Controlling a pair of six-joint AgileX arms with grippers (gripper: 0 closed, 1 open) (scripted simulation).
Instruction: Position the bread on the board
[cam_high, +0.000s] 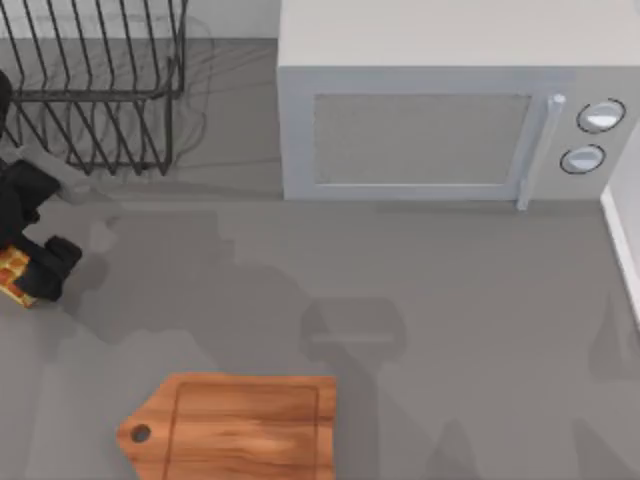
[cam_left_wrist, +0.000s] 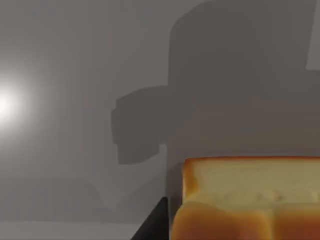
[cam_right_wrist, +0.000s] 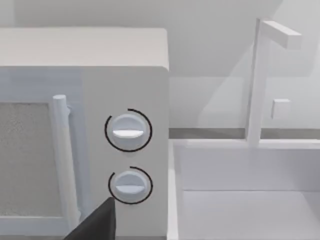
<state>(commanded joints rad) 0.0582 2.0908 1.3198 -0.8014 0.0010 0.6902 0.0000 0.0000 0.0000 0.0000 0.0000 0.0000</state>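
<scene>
Left tool is gripping the bread at far left; keep it level heading toward the board.

Overhead sees microwave; right wrist (seemingly near) faces it too.
</scene>
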